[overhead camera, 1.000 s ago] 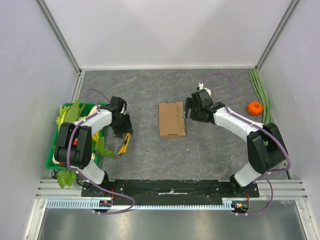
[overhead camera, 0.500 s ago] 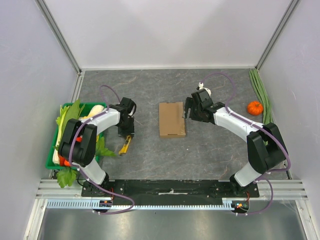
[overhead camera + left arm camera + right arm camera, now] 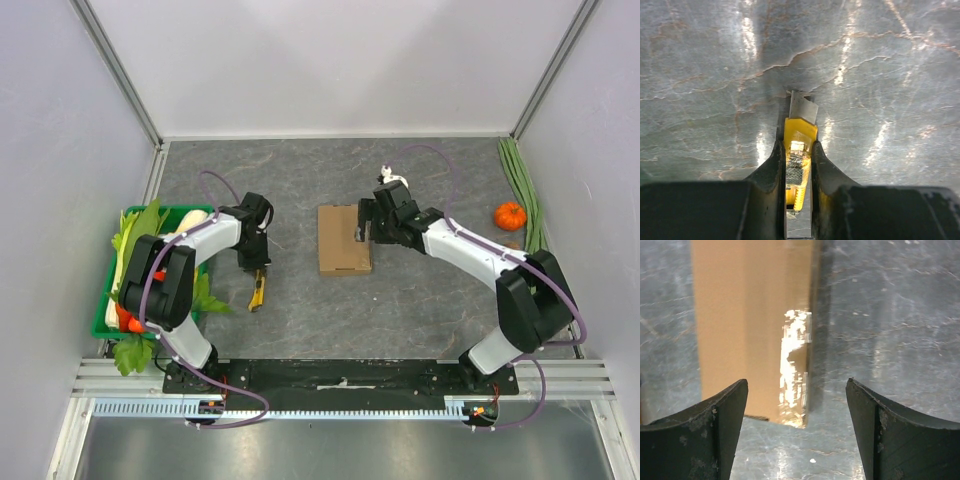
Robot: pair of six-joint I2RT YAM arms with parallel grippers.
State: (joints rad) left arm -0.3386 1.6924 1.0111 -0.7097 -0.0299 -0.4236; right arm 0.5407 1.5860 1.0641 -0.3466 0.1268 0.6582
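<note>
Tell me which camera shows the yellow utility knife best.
The left wrist view: the utility knife fills the centre, blade out, yellow body clamped in the left pincer. The top external view shows it only as a small yellow sliver under that pincer. The right wrist view misses it entirely.

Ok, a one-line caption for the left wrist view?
Left gripper shut on a yellow utility knife, blade exposed, over the grey stone-patterned table.

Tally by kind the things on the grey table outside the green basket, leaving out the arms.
yellow utility knife: 1
brown cardboard box: 1
small round orange fruit: 1
bundle of long green stalks: 1
round brown thing, partly hidden: 1
Total: 5
</note>
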